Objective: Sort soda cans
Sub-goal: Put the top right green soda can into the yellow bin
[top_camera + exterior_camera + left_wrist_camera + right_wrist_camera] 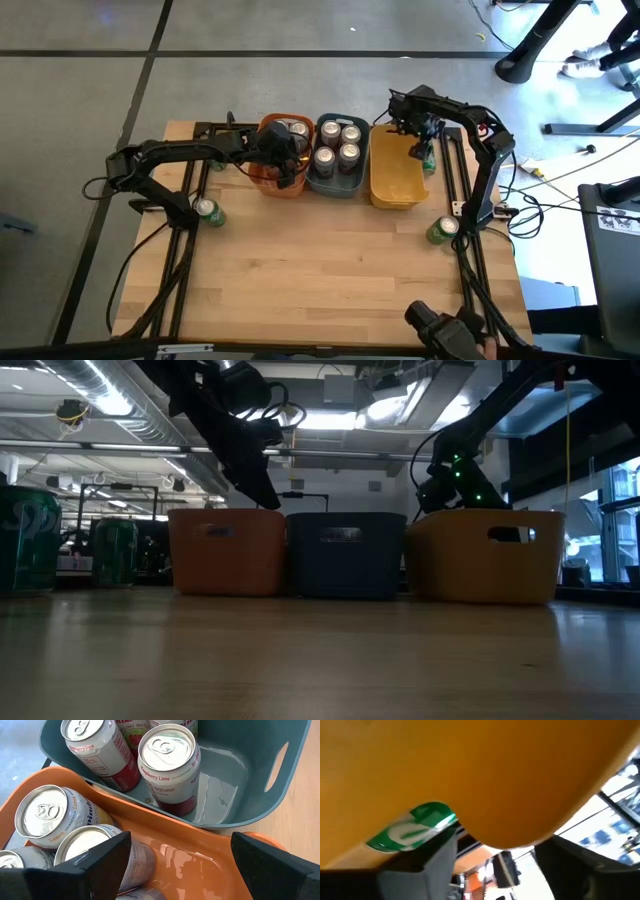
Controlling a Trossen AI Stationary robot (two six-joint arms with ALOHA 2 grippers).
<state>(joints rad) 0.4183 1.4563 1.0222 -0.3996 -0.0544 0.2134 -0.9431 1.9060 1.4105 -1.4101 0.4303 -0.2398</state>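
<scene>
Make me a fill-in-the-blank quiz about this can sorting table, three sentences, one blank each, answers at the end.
1. The left gripper hangs open over the ______ bin.
2. Between the other two bins stands the grey-blue bin, and the high view shows ______ cans in it.
3. The yellow bin is the one nearest the ______ arm's gripper.

Missing words: orange; four; right

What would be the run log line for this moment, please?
left tool: open over orange bin | right tool: opening at yellow bin
</scene>
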